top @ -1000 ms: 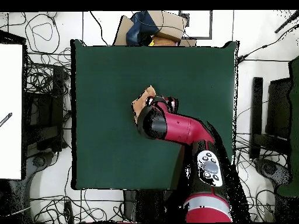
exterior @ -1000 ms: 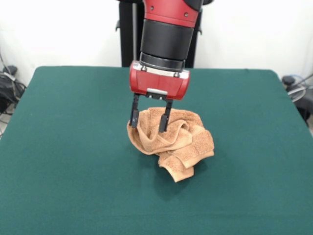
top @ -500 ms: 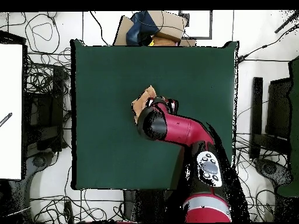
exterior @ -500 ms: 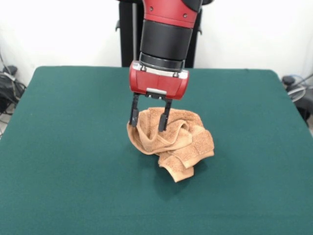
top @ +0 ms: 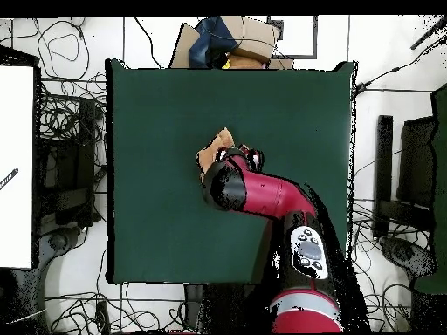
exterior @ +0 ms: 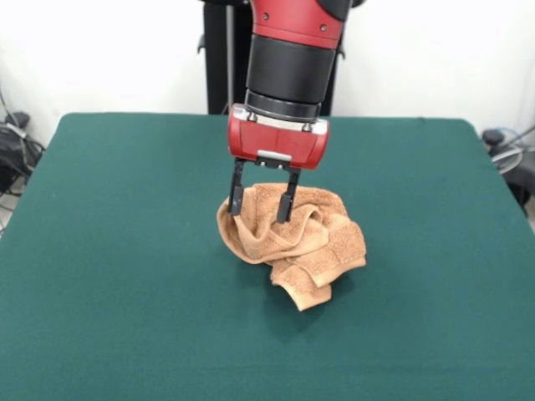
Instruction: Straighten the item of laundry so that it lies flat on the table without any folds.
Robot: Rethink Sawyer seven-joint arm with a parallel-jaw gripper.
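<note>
Towel (exterior: 292, 242) sits bunched in a heap near the middle of the dark green surface (exterior: 117, 251) in the front view, its terry folded over itself in several thick rolls, with one doubled corner poking out toward the camera below the heap. The red arm comes straight down over the heap's far upper edge, and the pincer (exterior: 262, 199) stands with its two dark fingers (exterior: 236, 190) spread, one above the heap's outer rim and the other above the folds, with no cloth between them; nothing is pinched yet. That placement looks chosen to catch a raised edge that could be lifted and drawn outward, since the cloth is far from flat and the task is barely begun. From overhead, the arm covers most of the towel (top: 215, 146); only a tan corner shows beyond the wrist, near the middle of the surface (top: 148, 209). The pincer itself is hidden under the arm there.
</note>
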